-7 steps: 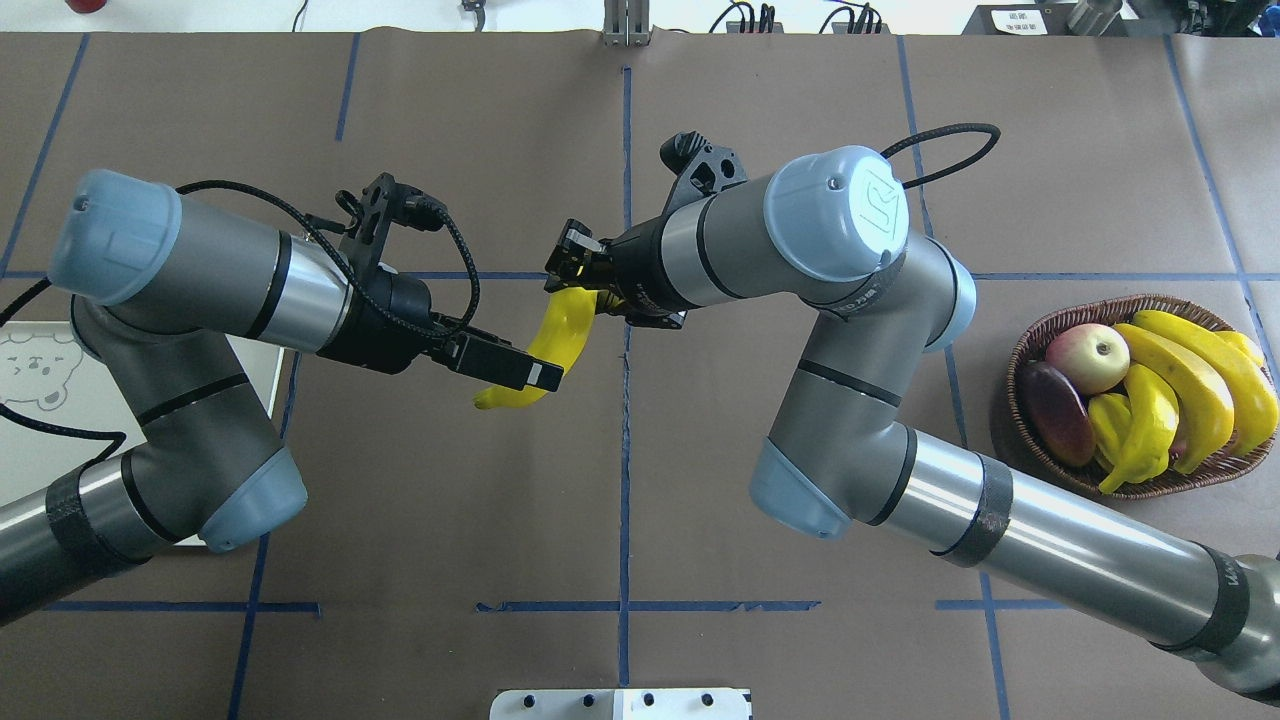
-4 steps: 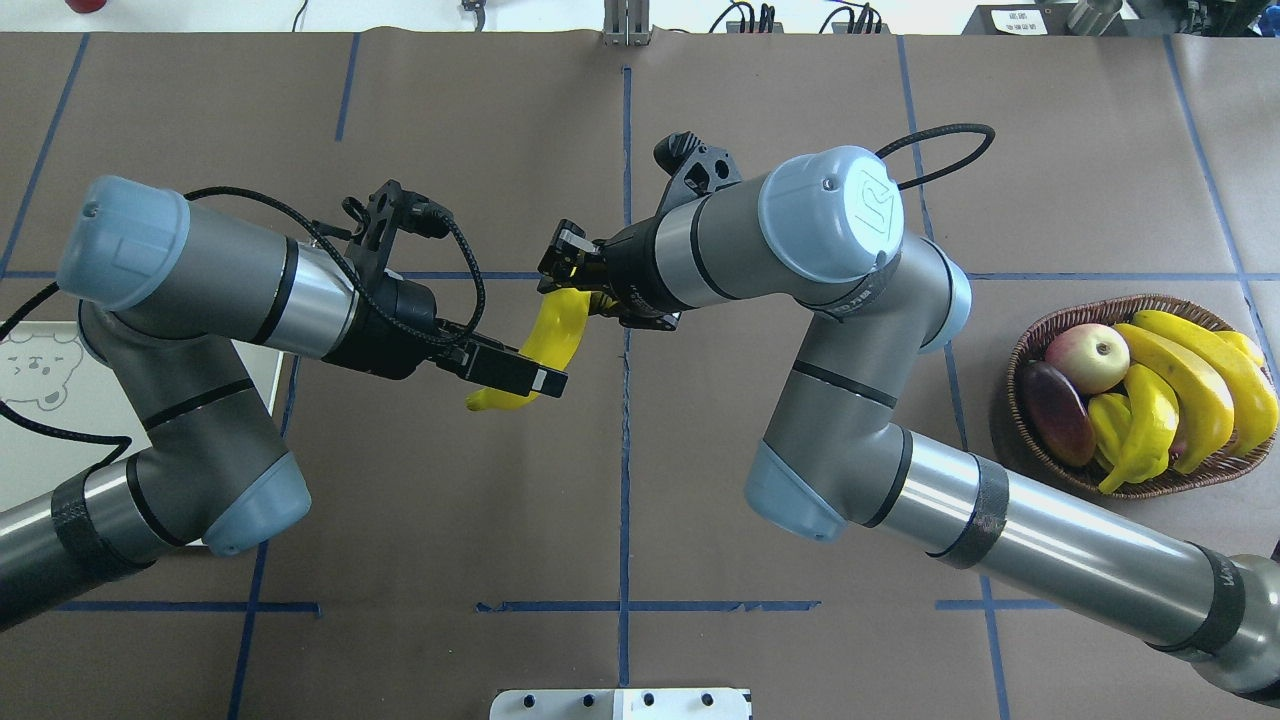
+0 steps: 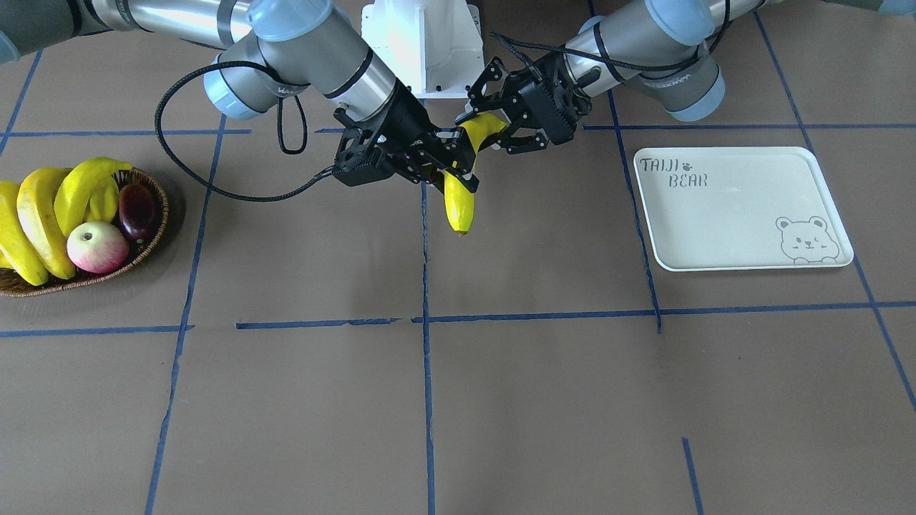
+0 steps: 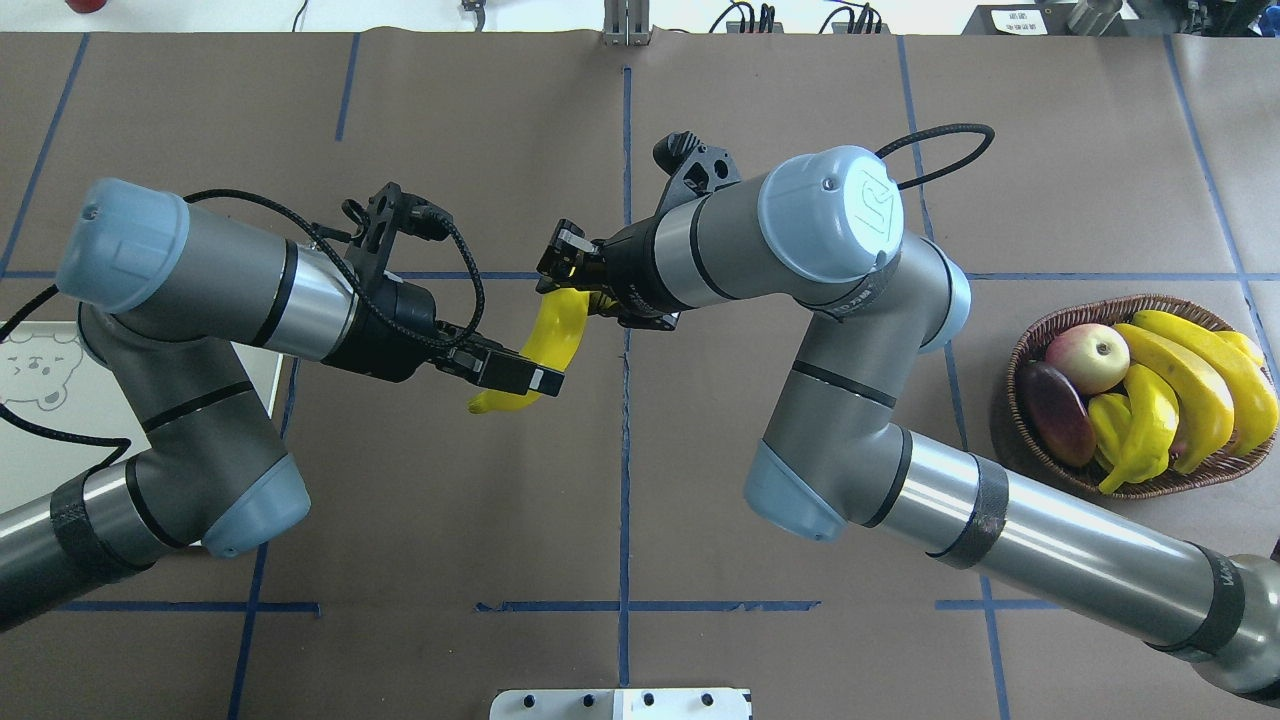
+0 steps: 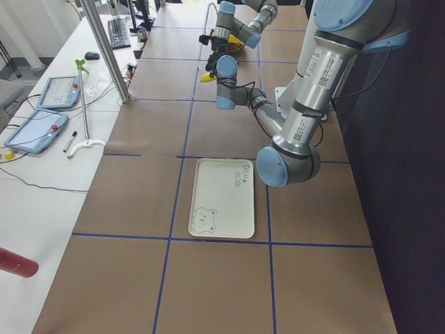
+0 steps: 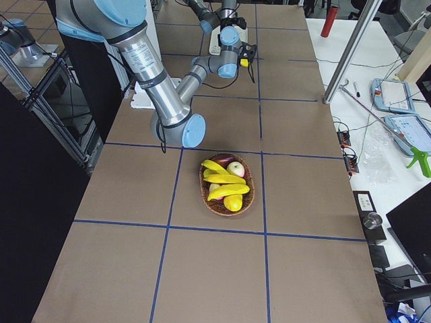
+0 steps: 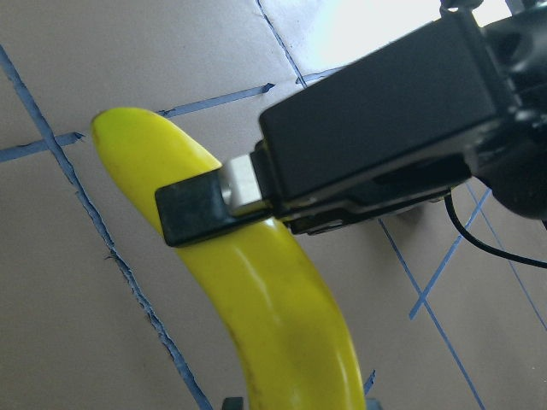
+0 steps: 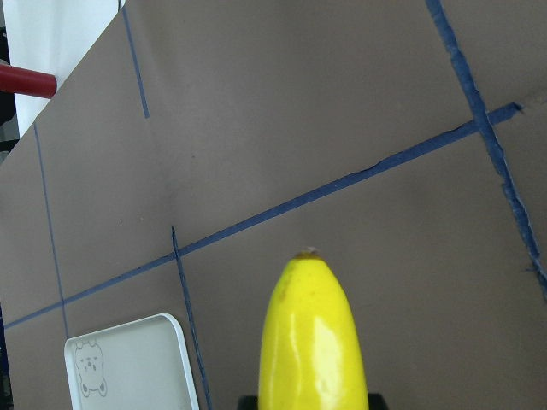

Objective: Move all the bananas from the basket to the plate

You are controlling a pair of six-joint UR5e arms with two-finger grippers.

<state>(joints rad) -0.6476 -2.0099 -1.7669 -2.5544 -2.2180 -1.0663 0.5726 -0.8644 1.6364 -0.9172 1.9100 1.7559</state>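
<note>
Overhead exterior shows the left hand (image 4: 548,380) edged closer around the banana (image 4: 556,325), which hangs over the middle of the bench (image 4: 620,480), well short of the plate (image 3: 737,207). The left hand's fingers stand spread about it, not closed, while the right hand (image 3: 456,174) clamps it, so the handover looks near.

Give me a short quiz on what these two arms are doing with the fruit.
1. True or false: the flat cream-white rectangular tray holds no fruit yet.
2. Name the round red-and-yellow fruit in the shallow brown wicker basket.
3. Where is the long bright-yellow banana nearest the tray? A in the basket; B in the air, held by the right gripper; C on the tray.
Key: 1 true; 2 an apple; 3 B.
</note>
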